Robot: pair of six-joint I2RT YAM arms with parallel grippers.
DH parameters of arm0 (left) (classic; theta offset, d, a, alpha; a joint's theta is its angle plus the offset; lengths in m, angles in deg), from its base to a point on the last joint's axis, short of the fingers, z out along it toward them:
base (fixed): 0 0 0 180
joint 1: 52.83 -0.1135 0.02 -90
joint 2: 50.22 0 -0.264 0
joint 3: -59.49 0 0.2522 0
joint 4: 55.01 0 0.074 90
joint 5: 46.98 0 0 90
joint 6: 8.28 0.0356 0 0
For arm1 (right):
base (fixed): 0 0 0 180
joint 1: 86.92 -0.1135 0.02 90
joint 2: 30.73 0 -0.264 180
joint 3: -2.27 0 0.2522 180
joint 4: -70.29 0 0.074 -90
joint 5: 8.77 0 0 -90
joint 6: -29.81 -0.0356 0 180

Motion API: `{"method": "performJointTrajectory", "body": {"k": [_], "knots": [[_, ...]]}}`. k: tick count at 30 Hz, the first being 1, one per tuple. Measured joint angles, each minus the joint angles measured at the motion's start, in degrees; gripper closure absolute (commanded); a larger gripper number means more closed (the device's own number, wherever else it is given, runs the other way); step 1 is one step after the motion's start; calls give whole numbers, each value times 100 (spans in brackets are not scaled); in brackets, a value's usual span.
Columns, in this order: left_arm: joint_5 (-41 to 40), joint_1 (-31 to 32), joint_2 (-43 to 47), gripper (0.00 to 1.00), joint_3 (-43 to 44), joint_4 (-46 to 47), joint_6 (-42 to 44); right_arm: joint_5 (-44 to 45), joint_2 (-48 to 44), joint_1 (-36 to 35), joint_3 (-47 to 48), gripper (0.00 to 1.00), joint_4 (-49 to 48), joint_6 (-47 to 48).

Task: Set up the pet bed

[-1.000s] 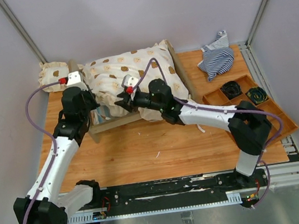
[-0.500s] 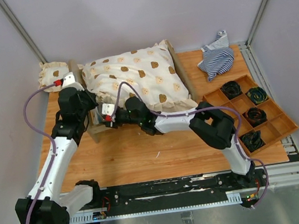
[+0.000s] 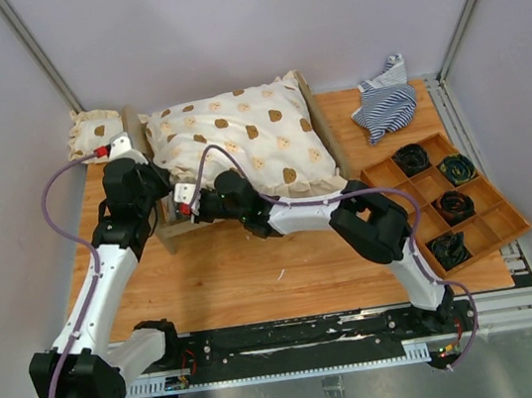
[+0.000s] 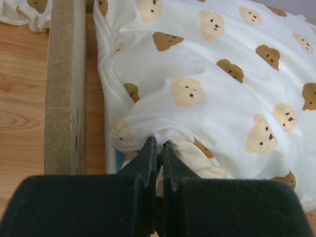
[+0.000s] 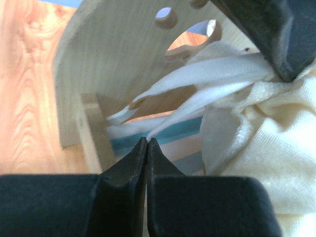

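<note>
The pet bed (image 3: 173, 231) stands at the back of the table with a large cream bear-print cushion (image 3: 237, 138) lying in it. My left gripper (image 3: 162, 186) is at the cushion's near left corner. In the left wrist view that gripper (image 4: 159, 145) is shut on a fold of the cushion (image 4: 207, 89), beside the bed's wooden end board (image 4: 64, 84). My right gripper (image 3: 175, 206) sits just below the left one. Seen from the right wrist, it (image 5: 147, 140) is shut on the end of a white tie ribbon, over the striped base (image 5: 170, 137) and in front of the end board (image 5: 108, 64).
A small bear-print cushion (image 3: 96, 134) lies at the back left corner. A striped cloth (image 3: 384, 101) is bunched at the back right. A compartmented wooden tray (image 3: 494, 195) with dark coiled items stands on the right. Grey walls close in on three sides.
My right arm has swung from the top of the cushion down to the bed's near left corner, and its jaws have closed. The left arm has hardly moved.
</note>
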Motion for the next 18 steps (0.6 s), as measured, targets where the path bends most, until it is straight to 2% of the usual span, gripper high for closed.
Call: {"method": "performJointTrajectory", "body": {"k": [4, 6, 9, 11, 13, 18], "knots": [[39, -57, 26, 100, -96, 22, -4, -466, -546, 0, -275, 100, 743, -398], [79, -101, 26, 100, -133, 20, -2, -870, -1062, 2, -470, 100, 1067, -903], [251, -122, 55, 100, -210, -114, -7, -1115, -1821, 39, -785, 100, 970, -1843], [461, -109, 129, 100, -258, -146, -26, -1115, -2170, 173, -1036, 95, 844, -2618], [560, -125, 184, 100, -260, -79, -31, -1172, -2221, 243, -1233, 88, 723, -3377], [391, -286, 111, 100, -317, 107, 17, -1657, -1971, 87, -1392, 89, 691, -4581]]}}
